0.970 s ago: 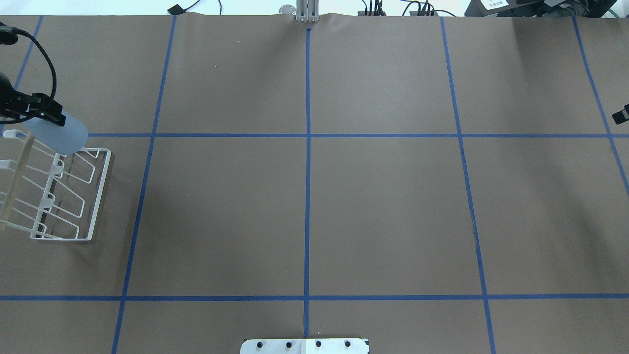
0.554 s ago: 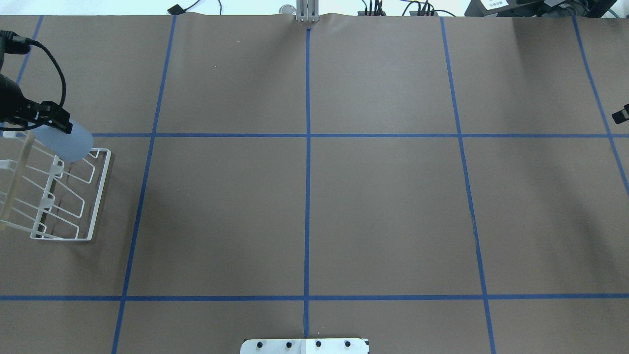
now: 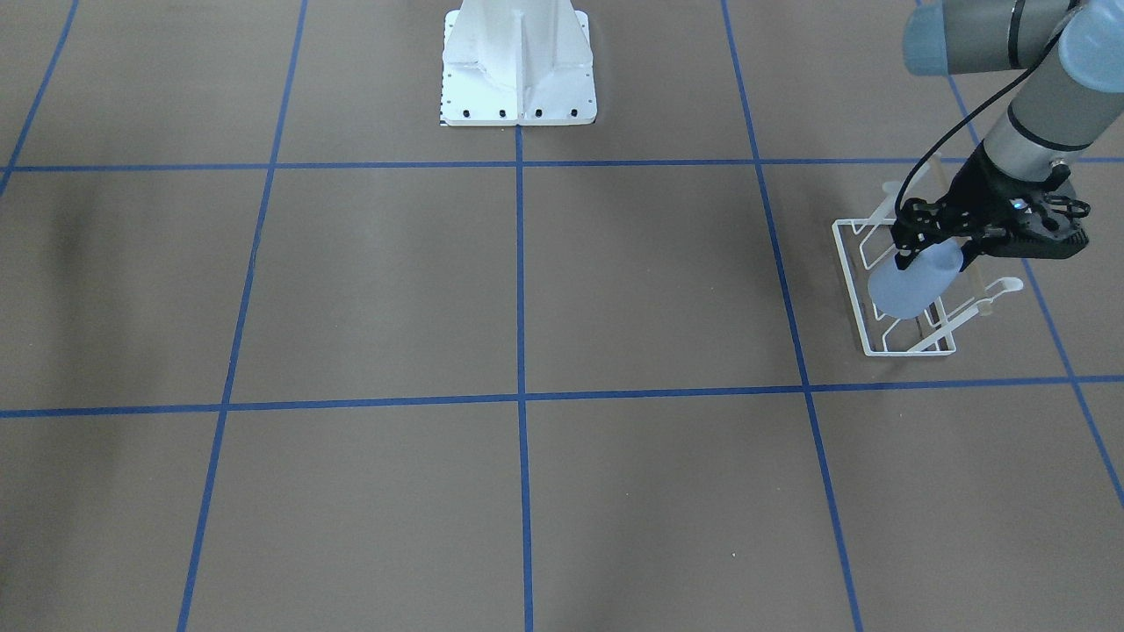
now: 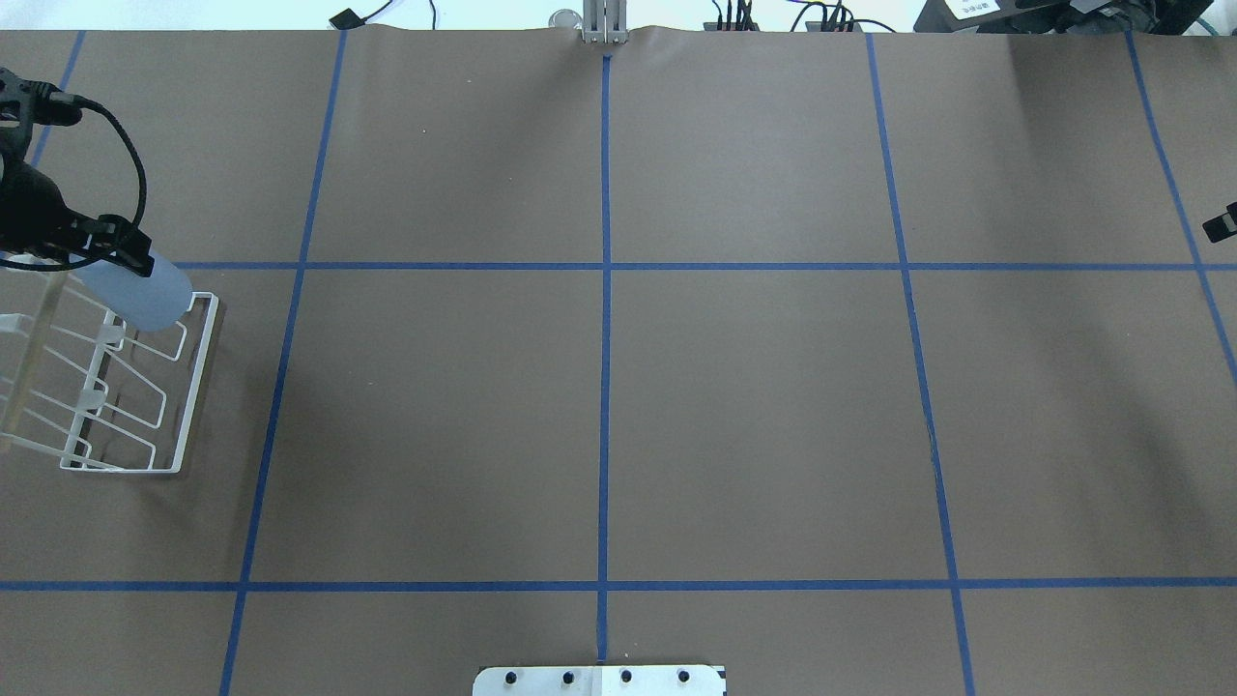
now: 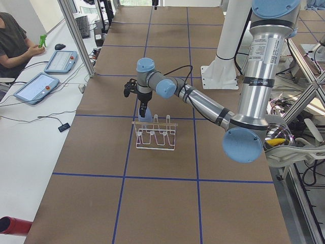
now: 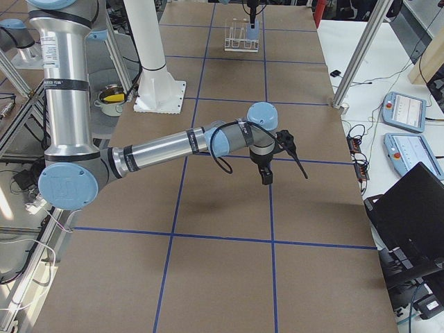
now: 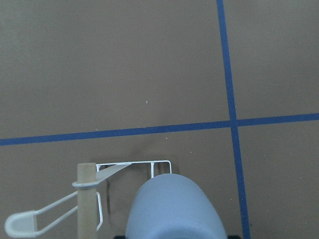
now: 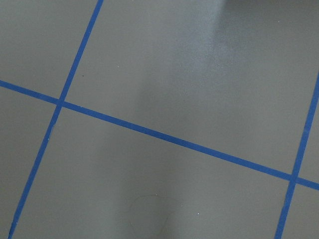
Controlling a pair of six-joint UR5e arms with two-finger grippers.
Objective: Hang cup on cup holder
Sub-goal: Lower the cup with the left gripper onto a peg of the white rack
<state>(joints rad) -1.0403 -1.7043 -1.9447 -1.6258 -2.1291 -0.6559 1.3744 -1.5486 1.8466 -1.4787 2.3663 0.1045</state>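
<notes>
My left gripper (image 4: 118, 253) is shut on the pale blue cup (image 4: 145, 293) and holds it tilted over the far end of the white wire cup holder (image 4: 188, 387). In the front-facing view the cup (image 3: 904, 288) hangs from the gripper (image 3: 936, 253) above the holder's base frame (image 3: 856, 290), beside a peg (image 3: 1010, 284). The left wrist view shows the cup's rounded end (image 7: 173, 209), with the tan wooden bar (image 7: 85, 199) to its left. My right gripper (image 4: 1222, 224) shows in the top view only as a dark tip at the table's right edge. I cannot tell whether it is open or shut.
The table is covered in brown paper with a blue tape grid (image 4: 606, 266). The white robot base plate (image 4: 599, 681) sits at the near edge. Cables and devices lie along the far edge (image 4: 734, 19). An operator (image 5: 15, 40) sits beyond the far side.
My left gripper has lowered the cup over the holder's far end. The holder's wooden bar now looks blurred. The right arm has not moved.
</notes>
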